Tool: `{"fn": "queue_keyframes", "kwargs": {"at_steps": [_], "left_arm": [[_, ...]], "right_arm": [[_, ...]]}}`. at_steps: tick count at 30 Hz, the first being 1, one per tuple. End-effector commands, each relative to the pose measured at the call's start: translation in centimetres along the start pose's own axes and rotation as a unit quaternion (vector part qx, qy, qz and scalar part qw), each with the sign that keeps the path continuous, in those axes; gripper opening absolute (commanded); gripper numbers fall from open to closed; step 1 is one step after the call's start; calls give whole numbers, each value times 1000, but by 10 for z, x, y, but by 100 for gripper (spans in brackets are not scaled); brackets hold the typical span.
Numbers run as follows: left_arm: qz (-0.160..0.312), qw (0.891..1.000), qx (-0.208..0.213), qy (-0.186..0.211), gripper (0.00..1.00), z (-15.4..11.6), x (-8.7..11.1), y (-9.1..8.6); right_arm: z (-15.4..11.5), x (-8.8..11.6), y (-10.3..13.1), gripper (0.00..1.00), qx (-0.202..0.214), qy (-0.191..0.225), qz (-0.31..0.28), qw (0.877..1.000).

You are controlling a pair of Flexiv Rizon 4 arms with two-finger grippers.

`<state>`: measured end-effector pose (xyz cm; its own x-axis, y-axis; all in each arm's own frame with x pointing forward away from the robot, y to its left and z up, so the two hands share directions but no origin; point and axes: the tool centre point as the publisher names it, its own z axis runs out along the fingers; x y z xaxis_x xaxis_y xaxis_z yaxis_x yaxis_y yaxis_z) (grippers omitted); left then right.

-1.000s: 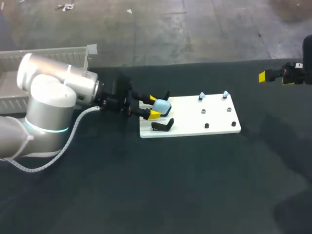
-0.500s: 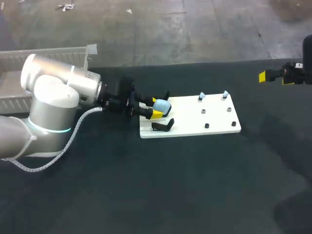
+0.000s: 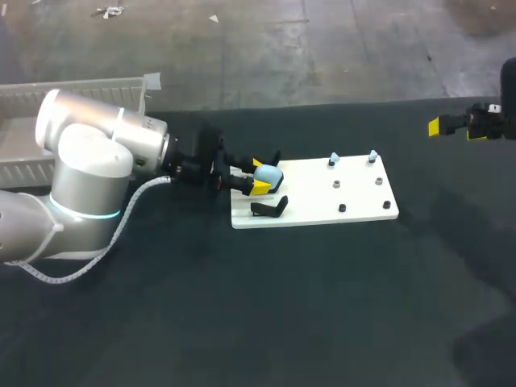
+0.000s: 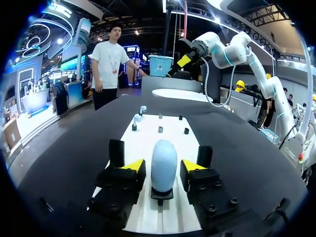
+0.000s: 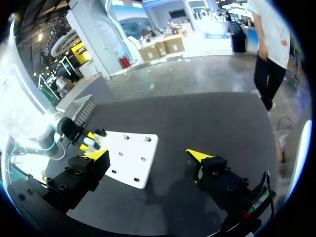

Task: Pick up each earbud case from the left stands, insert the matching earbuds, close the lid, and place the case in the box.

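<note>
Earbud case (image 4: 164,159) sits upright on its stand (image 4: 162,194) inside the open left hand (image 4: 162,167); next: squeeze, then lift.

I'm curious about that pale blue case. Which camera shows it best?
The left wrist view: the case stands close up, whole, between the left claw's yellow tips. The head view shows it small, from above; in the right wrist view it is far off and small, but can be made out.
</note>
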<state>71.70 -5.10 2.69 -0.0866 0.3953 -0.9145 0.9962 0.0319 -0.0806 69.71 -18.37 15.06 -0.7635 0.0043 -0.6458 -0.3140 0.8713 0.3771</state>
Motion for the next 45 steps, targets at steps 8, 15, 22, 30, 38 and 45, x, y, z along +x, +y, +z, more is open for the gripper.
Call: {"fn": "queue_keyframes", "kwargs": {"at_steps": [8, 15, 22, 30, 38, 45], "left_arm": [[-2, 1000, -6, 1, 43, 5, 7, 2], [3, 1000, -6, 1, 42, 5, 7, 2], [4, 1000, -5, -3, 38, 4, 7, 3], [4, 1000, -3, -8, 31, 4, 7, 3], [5, 1000, -1, -7, 8, 5, 8, 3], [9, 1000, 0, -10, 0, 2, 4, 1]], "right_arm": [[1, 0, -1, 100, -1, 0, -1, 1000], [1, 0, -1, 100, -1, 0, -1, 1000], [1, 0, -1, 100, -1, 0, -1, 1000], [1, 0, -1, 100, -1, 0, -1, 1000], [1, 0, -1, 100, -1, 0, -1, 1000], [1, 0, -1, 100, -1, 0, -1, 1000]]}}
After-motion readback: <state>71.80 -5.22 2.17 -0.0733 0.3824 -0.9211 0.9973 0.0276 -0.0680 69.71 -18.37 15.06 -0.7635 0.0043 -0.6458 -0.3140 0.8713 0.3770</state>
